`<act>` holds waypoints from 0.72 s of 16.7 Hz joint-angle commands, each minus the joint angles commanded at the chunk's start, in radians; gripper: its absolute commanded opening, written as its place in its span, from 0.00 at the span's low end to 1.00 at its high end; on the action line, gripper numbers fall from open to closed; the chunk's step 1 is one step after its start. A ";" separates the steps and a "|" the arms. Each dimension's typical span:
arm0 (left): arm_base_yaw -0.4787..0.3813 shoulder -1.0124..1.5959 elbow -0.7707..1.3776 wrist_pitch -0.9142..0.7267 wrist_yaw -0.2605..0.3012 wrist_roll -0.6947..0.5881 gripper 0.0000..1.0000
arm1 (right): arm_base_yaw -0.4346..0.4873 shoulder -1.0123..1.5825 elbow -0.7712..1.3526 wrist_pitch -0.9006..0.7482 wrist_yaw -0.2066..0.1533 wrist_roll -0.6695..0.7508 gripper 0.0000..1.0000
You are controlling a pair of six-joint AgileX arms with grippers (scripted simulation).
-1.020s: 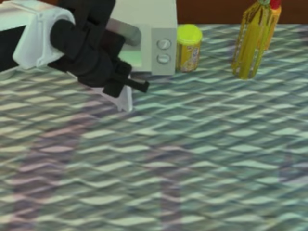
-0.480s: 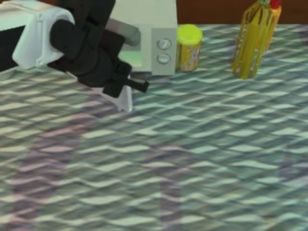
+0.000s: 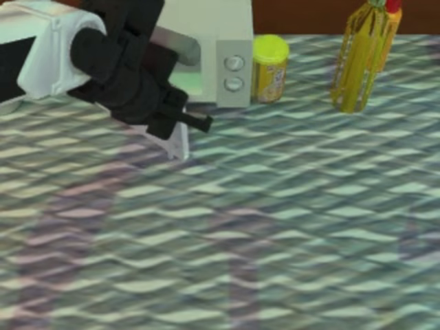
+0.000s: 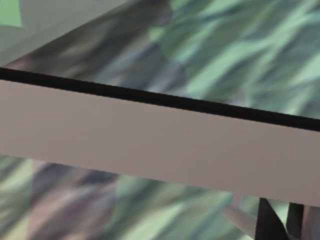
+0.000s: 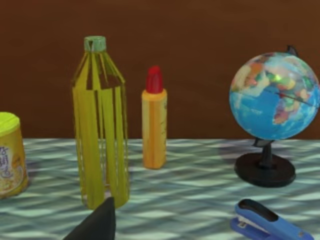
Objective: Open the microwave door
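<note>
The pale grey-white microwave stands at the table's back left, its two silver knobs facing forward. The microwave door is swung out toward the front, and the cavity shows behind it. My left gripper sits at the door's free edge, shut on it, with the black arm covering most of the door. In the left wrist view the door crosses as a broad pale band, with dark fingers below it. The right gripper shows only as a dark tip, parked off the top view.
A yellow canister stands right beside the knob panel. A yellow bottle and a red-capped tube stand at the back right. A globe and a blue stapler lie farther right. The patterned table spreads in front.
</note>
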 joint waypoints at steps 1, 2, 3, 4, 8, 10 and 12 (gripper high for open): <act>-0.004 0.003 -0.003 0.000 0.006 -0.003 0.00 | 0.000 0.000 0.000 0.000 0.000 0.000 1.00; -0.003 0.001 -0.004 0.000 0.008 0.000 0.00 | 0.000 0.000 0.000 0.000 0.000 0.000 1.00; 0.001 -0.005 -0.008 0.001 0.014 0.011 0.00 | 0.000 0.000 0.000 0.000 0.000 0.000 1.00; 0.009 -0.013 -0.016 0.001 0.023 0.029 0.00 | 0.000 0.000 0.000 0.000 0.000 0.000 1.00; 0.046 -0.045 -0.063 -0.008 0.073 0.128 0.00 | 0.000 0.000 0.000 0.000 0.000 0.000 1.00; 0.057 -0.061 -0.071 -0.004 0.090 0.156 0.00 | 0.000 0.000 0.000 0.000 0.000 0.000 1.00; 0.058 -0.062 -0.071 -0.004 0.091 0.157 0.00 | 0.000 0.000 0.000 0.000 0.000 0.000 1.00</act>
